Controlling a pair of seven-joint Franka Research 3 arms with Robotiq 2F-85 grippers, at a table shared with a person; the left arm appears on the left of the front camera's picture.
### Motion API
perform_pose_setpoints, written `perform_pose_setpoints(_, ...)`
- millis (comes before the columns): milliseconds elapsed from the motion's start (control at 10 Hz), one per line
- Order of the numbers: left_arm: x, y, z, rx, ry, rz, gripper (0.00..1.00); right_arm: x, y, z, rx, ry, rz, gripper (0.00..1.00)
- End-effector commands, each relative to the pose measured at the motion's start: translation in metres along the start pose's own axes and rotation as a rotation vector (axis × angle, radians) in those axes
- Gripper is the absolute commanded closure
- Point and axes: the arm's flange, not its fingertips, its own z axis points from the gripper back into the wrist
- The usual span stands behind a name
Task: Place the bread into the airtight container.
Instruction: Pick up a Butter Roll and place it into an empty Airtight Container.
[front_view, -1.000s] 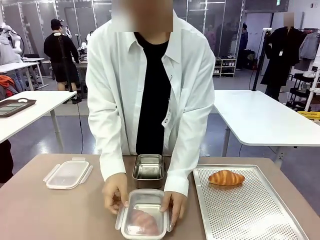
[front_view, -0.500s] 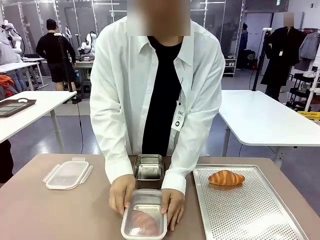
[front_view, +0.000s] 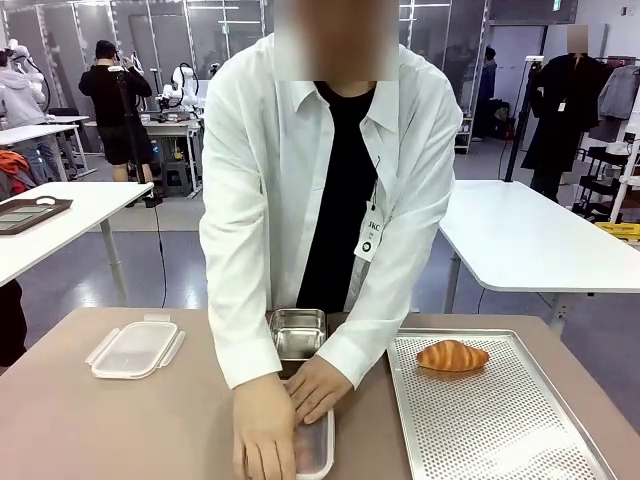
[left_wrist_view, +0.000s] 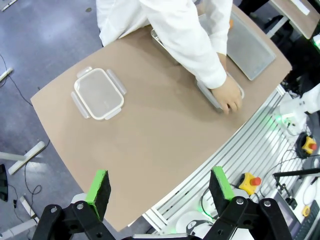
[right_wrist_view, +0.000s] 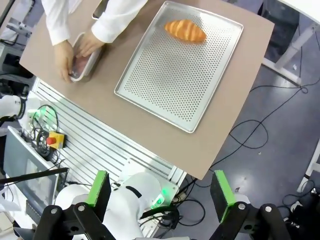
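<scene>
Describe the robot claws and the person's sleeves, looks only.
The left claw and right claw look alike: black angular linkage bodies with round pivot joints, and a bright green rectangular pad on each finger tip. The person's arms are covered by loose, long white shirt sleeves ending in cuffs at the wrists.

At the bottom centre of the front view, the person's lower hand (front_view: 265, 440) and upper hand (front_view: 315, 385) cover most of the shallow steel container with a clear lid (front_view: 320, 452). The frame's lower edge cuts off its near end, and what lies inside cannot be told. Just behind, a white sleeve (front_view: 345, 350) hides the near right corner of the open steel box (front_view: 297, 335). The perforated metal tray (front_view: 500, 430) runs off the bottom right.
</scene>
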Motion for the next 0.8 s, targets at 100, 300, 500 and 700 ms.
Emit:
perform_pose_setpoints(100, 0.0012, 0.0, 0.0018, -0.007, 0.001, -0.018, 0.0, 0.0006, 0.0, 0.0024, 0.009, 0.008, -0.003, 0.0)
perform_pose_setpoints(300, 0.0012, 0.0, 0.0018, -0.007, 0.001, -0.018, 0.0, 0.0006, 0.0, 0.0024, 0.009, 0.008, -0.003, 0.0)
perform_pose_setpoints(500, 0.0012, 0.0, 0.0018, -0.007, 0.001, -0.018, 0.0, 0.0006, 0.0, 0.0024, 0.009, 0.008, -0.003, 0.0)
perform_pose_setpoints(700, 0.0012, 0.0, 0.0018, -0.007, 0.001, -0.018, 0.0, 0.0006, 0.0, 0.0024, 0.009, 0.008, -0.003, 0.0)
